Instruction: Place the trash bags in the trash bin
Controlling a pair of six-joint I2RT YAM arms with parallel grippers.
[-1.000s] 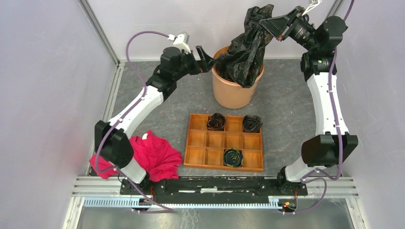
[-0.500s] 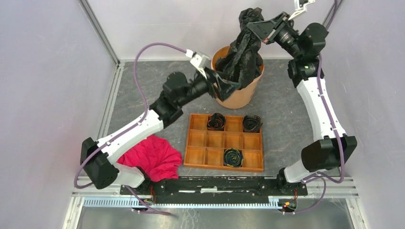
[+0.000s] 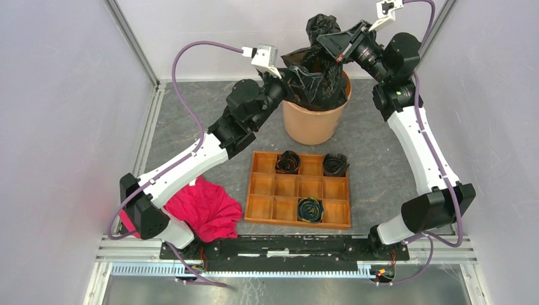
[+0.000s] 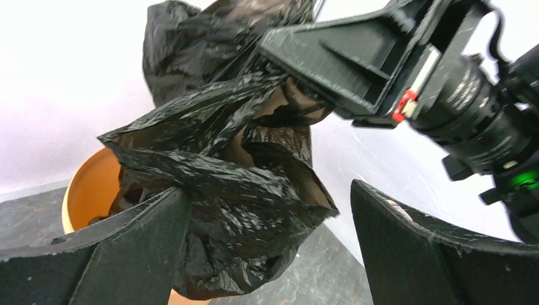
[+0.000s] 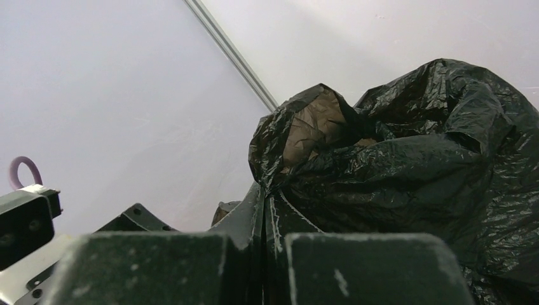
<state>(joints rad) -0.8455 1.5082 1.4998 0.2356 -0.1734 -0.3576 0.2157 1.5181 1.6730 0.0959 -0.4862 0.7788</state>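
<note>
While the right gripper (image 3: 321,39) pinches the large wrinkly glossy black plastic trash bag (image 3: 320,26) near its top, jaws shut on the film, the bag hangs into the round terracotta-orange plastic trash bin (image 3: 311,122) at upper centre of the top view. Lower part is inside the bin, the rest bunched above the rim. Left gripper (image 4: 268,190) jaws are spread wide either side of the bag's mid-section; film lies against one finger (image 4: 136,244), the other is clear.

Table (image 3: 381,159): trash bin (image 3: 311,124), wooden tray (image 3: 262,206), red cloth (image 3: 206,210) (garment?).
</note>
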